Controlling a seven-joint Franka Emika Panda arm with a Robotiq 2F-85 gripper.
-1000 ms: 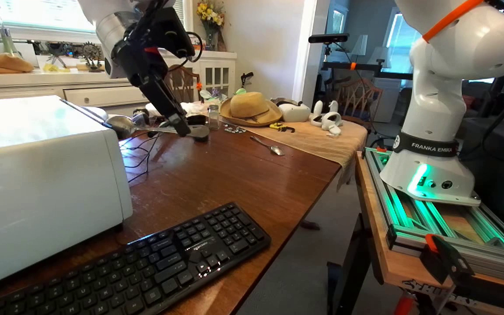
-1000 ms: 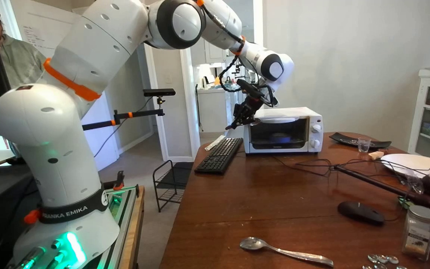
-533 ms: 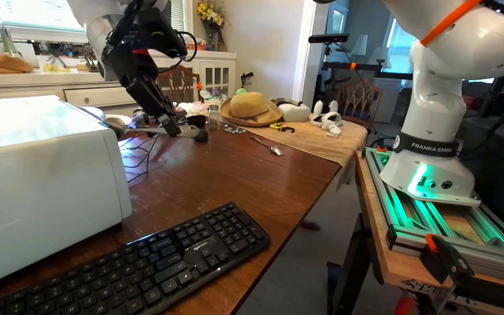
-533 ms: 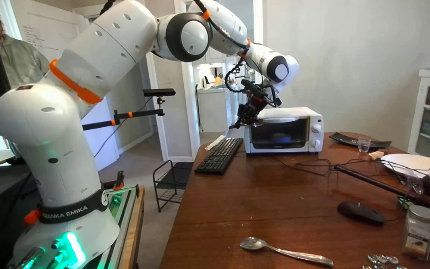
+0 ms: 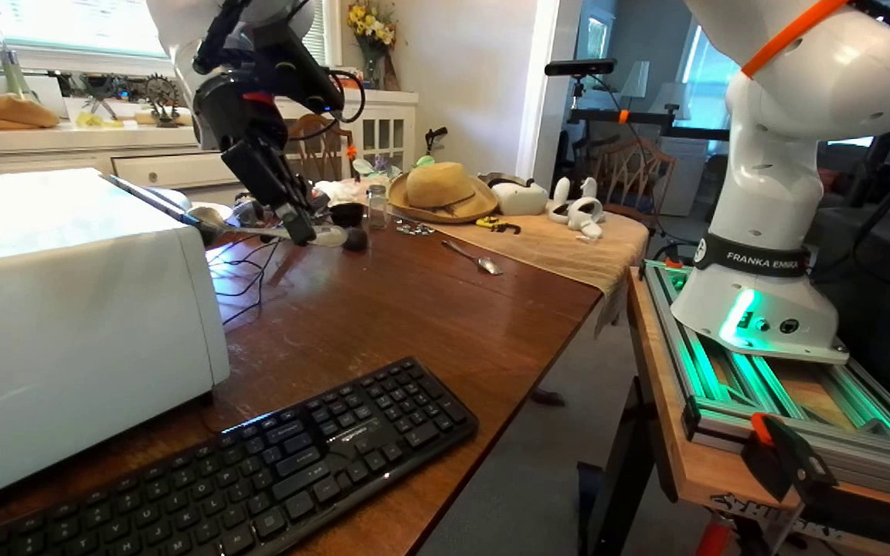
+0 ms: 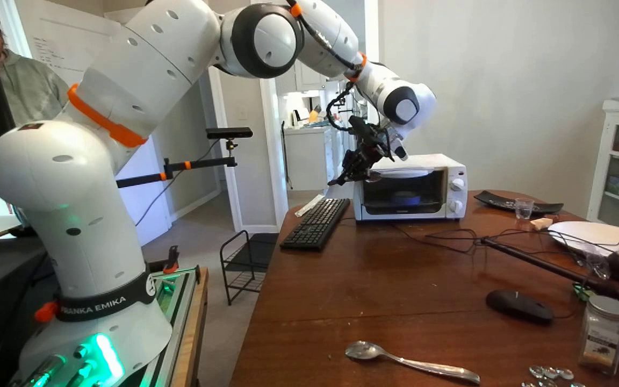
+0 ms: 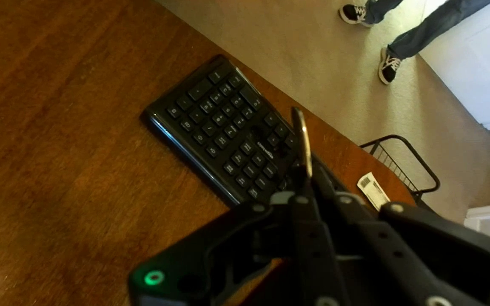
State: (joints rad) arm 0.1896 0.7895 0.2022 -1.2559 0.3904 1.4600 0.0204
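Spoon (image 7: pixel 303 140) clamped in midair, close by the oven

The gripper (image 5: pixel 303 227) hangs slanted over the table (image 6: pixel 395 290), its jaws clenched on the spoon's handle. From here I see the bowl on the side toward the white oven (image 6: pixel 409 188), near its top edge, while the handle's end pokes out on the opposite side. Whether the bowl touches the oven, I cannot tell. In the wrist view, a thin, shiny end of the spoon shows in front of the black keyboard (image 6: pixel 317 223), which lies on the table just beside the oven. A paper slip (image 7: pixel 372 190) lies near the keyboard, close to the table's edge.

A second spoon (image 6: pixel 414 363) rests flat on the table, well apart from the gripper. Near it are a mouse (image 6: pixel 519 306), a jar (image 6: pixel 604 334) and some shiny pieces (image 6: pixel 551 372). A straw hat (image 5: pixel 441 189) sits on a tan cloth (image 5: pixel 561 251), and a man (image 6: pixel 30 91) stands by, away from the table.
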